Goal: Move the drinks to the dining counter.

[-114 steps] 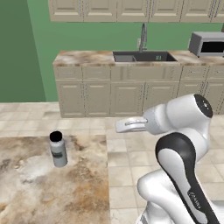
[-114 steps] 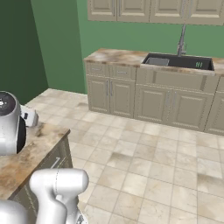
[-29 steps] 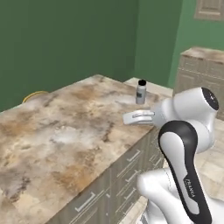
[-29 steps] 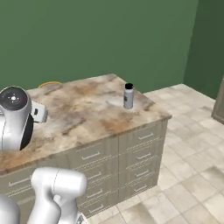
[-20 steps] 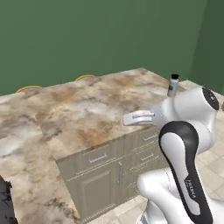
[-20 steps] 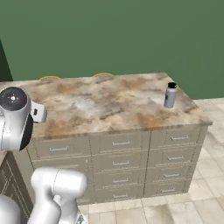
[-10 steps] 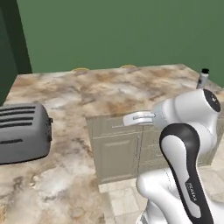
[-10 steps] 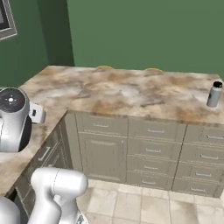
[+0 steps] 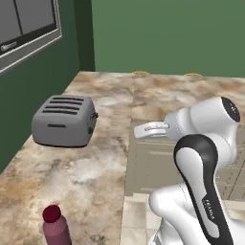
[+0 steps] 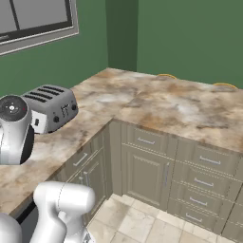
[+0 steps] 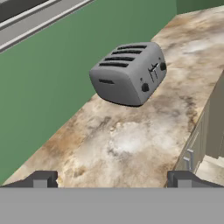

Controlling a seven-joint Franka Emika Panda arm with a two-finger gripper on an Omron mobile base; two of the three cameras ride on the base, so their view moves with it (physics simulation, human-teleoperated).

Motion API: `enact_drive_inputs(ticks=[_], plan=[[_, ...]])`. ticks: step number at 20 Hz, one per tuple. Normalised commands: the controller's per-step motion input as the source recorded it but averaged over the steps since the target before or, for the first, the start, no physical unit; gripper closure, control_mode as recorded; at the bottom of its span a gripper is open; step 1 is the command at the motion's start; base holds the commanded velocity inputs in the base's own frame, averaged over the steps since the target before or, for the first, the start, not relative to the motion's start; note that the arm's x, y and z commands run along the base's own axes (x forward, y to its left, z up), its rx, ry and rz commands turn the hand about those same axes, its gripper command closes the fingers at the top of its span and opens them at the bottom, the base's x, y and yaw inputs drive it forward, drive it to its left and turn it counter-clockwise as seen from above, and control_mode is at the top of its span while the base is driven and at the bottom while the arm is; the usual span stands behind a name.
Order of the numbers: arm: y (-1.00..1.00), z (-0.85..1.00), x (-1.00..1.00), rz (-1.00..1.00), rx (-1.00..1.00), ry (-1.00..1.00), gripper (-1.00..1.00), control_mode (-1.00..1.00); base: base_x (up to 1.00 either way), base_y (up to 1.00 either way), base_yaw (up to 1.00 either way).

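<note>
- Dark red bottle (image 9: pixel 55 227) with red cap standing upright at 7 o'clock of the left base view, on the marbled stone countertop (image 9: pixel 91 172), about midway across that counter.
- Grey four-slot toaster (image 9: pixel 64 120) noted at 10 o'clock of the same view, farther back on the same stone surface, well apart from the bottle.
- Toaster also seen at 9 o'clock of the right base view (image 10: pixel 51 108) and at 12 o'clock of the hand view (image 11: pixel 129 72), slots up, knobs and lever on its end face.
- Gripper (image 11: pixel 111 179) held above bare countertop in the hand view; two dark fingertips (image 11: pixel 41 179) set wide apart at 6 o'clock, nothing between them.
- In the left base view, white hand (image 9: pixel 152 129) extended toward 9 o'clock from the arm, over the counter's edge, well apart from the bottle.
- Counter turning a corner in the right base view, with beige drawer fronts (image 10: pixel 201 181) and silver handles below the stretch running toward 3 o'clock.
- Green wall behind; framed dark window (image 9: pixel 27 24) at 11 o'clock of the left base view.
- Tiled floor (image 10: pixel 147 223) at 6 o'clock of the right base view.
</note>
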Motion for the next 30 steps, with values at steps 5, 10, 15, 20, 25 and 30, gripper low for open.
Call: enact_drive_inputs(ticks=[5, 10, 15, 20, 25, 30], plan=[[0.00, 0.00, 0.00, 0.00, 0.00, 0.00, -1.00, 1.00, -0.84, 0.01, 0.42], [0.00, 0.00, 0.00, 0.00, 0.00, 0.00, -1.00, 1.00, -0.82, 0.04, 0.27], [0.00, 0.00, 0.00, 0.00, 0.00, 0.00, -1.00, 1.00, -0.56, 0.11, 0.18], [0.00, 0.00, 0.00, 0.00, 0.00, 0.00, -1.00, 1.00, -0.10, 0.00, 0.01], [0.00, 0.00, 0.00, 0.00, 0.00, 0.00, -1.00, 1.00, 0.00, 0.00, -0.06], [0.00, 0.00, 0.00, 0.00, 0.00, 0.00, -1.00, 1.00, 0.00, 0.29, 0.00]])
